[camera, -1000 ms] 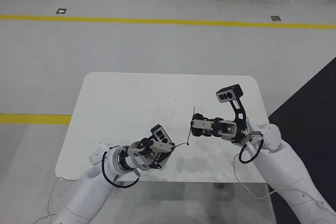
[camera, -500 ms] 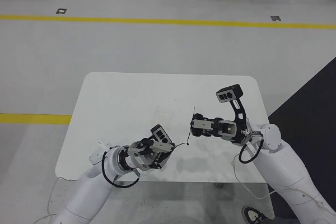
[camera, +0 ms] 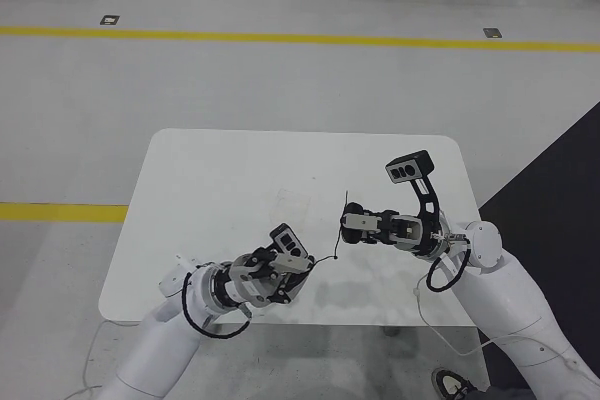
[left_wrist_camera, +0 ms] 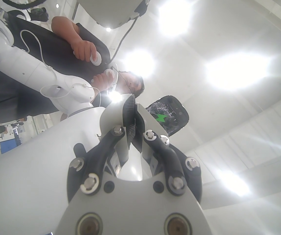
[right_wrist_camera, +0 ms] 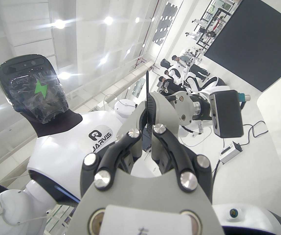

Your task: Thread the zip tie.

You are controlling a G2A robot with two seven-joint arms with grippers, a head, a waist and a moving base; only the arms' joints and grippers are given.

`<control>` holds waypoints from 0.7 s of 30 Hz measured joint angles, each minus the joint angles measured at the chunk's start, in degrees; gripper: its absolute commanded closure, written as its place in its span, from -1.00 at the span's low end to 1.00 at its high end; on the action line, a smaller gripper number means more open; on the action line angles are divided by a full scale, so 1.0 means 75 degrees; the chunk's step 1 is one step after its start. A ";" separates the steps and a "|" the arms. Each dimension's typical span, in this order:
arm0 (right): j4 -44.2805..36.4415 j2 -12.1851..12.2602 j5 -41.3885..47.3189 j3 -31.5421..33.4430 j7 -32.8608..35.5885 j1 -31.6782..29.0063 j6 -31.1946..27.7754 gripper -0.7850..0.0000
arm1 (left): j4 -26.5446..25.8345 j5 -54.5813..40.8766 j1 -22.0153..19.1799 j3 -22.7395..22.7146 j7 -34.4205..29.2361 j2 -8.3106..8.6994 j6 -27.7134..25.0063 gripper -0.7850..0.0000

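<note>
In the top view, both arms hold their work in the air over the near half of the table [camera: 230, 170]. The right gripper [camera: 348, 224] sits above the table's near-right part, pinched shut on the zip tie [camera: 340, 242], whose free tip pokes past the fingers toward the table's far side. From that pinch the thin black strap bows across to the left gripper [camera: 306, 262], which hangs over the table's near edge and is closed on the other end. Lifting the tie off the table by both ends probably lets each arm steer its end freely.

In the left wrist view, the left gripper [left_wrist_camera: 133, 116] has its two fingers pressed together with no gap. The strap between them is hidden from this side.

In the right wrist view, the right gripper [right_wrist_camera: 148, 116] clamps the zip tie [right_wrist_camera: 147, 84] edge-on between its ribbed pads, with a short length standing clear beyond the tips. So short a stub likely stays stiff enough to aim. Which end is the head cannot be told, and the loop looks not yet closed, so the threading itself seems to lie ahead
</note>
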 measured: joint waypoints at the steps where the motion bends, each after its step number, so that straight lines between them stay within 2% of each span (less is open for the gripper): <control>1: 0.0000 0.0000 0.0000 0.0000 0.0000 0.0000 0.0000 1.00 | -0.0007 0.0014 0.0003 -0.0002 0.0000 -0.0001 0.0011 1.00; 21: 0.0000 0.0000 0.0000 0.0000 0.0000 0.0000 0.0000 1.00 | 0.0020 0.0130 0.0079 -0.0020 0.0138 -0.0041 0.0245 1.00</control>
